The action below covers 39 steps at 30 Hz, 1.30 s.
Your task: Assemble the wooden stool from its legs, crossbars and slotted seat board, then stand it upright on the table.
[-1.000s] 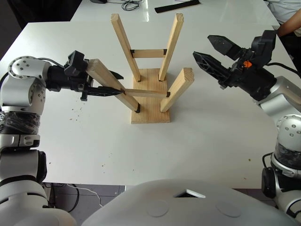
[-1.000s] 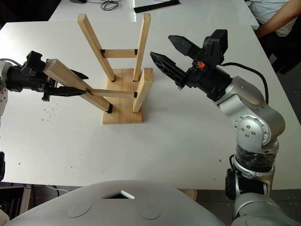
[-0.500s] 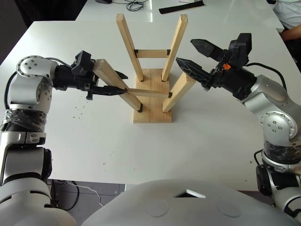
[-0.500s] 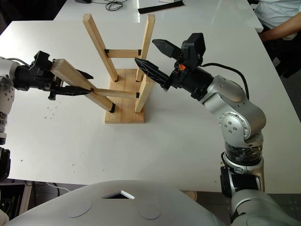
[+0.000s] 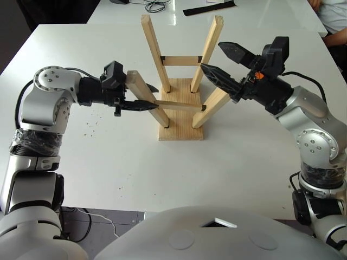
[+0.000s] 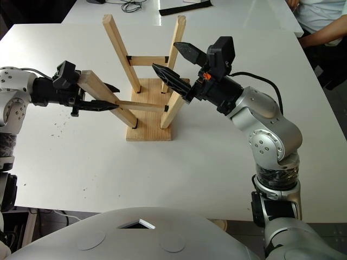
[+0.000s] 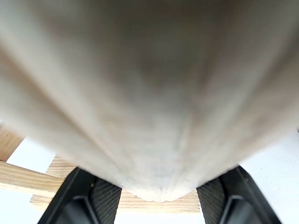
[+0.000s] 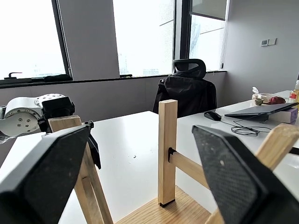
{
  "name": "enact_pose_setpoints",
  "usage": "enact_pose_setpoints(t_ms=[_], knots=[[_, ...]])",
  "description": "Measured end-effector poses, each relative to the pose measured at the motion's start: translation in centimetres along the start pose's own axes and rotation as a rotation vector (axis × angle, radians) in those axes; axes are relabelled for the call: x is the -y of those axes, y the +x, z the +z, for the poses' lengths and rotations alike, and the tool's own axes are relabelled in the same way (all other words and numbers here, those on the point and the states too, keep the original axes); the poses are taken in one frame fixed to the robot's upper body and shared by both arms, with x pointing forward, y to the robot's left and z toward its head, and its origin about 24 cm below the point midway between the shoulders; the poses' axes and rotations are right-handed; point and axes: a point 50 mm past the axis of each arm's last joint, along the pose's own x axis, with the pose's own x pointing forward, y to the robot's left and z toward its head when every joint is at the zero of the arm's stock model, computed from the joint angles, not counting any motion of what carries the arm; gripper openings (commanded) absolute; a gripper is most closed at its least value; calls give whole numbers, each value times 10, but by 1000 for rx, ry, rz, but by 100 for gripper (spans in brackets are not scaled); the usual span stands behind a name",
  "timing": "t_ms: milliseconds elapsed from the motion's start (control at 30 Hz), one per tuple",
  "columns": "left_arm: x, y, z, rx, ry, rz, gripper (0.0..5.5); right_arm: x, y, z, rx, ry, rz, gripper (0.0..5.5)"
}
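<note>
Firmly, left pincer [image 5: 152,96] grips one leg [image 5: 158,114]; right pincer [image 5: 212,56] gapes near second leg [image 5: 214,104].

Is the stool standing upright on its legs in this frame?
No: the seat board lies flat on the table, with the legs pointing upward.
</note>
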Motion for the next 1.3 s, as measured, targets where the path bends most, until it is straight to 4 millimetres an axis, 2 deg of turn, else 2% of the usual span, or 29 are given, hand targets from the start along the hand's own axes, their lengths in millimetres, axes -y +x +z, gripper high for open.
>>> enact_pose_setpoints(t_ms=[133, 200, 300, 400, 467, 533, 667, 800, 1033, 1200, 1300], knots=[[8, 9, 4, -3, 7, 42, 204, 11, -7, 8, 14, 84, -94, 403], [15, 14, 6, -4, 11, 56, 204, 11, -7, 28, 74, 57, -90, 386], [23, 22, 8, -3, 15, 68, 204, -11, 2, 75, 224, -40, 31, 342], [26, 26, 9, -2, 16, 88, 204, -27, 1, 94, 295, -34, 91, 306], [26, 30, 9, -3, 10, 102, 204, -39, 4, 100, 311, -25, 130, 270], [27, 32, 9, -4, 10, 112, 204, -50, 9, 86, 225, -18, 156, 240], [29, 38, 11, -7, 7, 135, 204, -57, 13, 23, -106, -30, 80, 169], [31, 41, 12, -8, 11, 141, 204, -57, 11, -11, -235, -51, 1, 99], [32, 42, 12, -9, 13, 143, 204, -55, 15, -25, -274, -105, -40, 3], [32, 43, 13, -9, 15, 144, 204, -55, 17, -35, -316, -144, -41, 0], [33, 44, 13, -8, 19, 145, 204, -51, 13, -50, -393, -161, -58, 0]])
